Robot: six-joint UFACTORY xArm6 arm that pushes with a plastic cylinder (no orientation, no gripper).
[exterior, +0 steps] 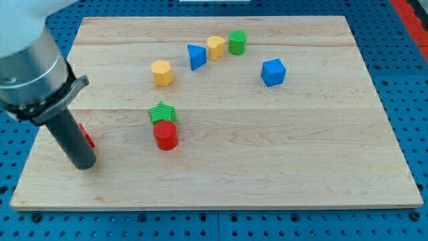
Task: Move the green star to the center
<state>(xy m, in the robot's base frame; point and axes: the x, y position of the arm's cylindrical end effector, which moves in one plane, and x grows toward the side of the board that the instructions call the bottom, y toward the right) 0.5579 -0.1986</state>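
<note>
The green star [161, 112] lies left of the board's middle, touching the red cylinder [165, 135] just below it. My tip [84, 165] rests on the board near the left edge, well to the left of and slightly below the star. A red block [87, 136] shows partly behind the rod, its shape hidden.
A yellow block [162, 71] sits above the star. A blue triangle [195, 56], a yellow block [215, 47] and a green cylinder [237, 42] form a row near the top. A blue cube [273, 72] lies at the right. The wooden board [281, 167] sits on a blue pegboard.
</note>
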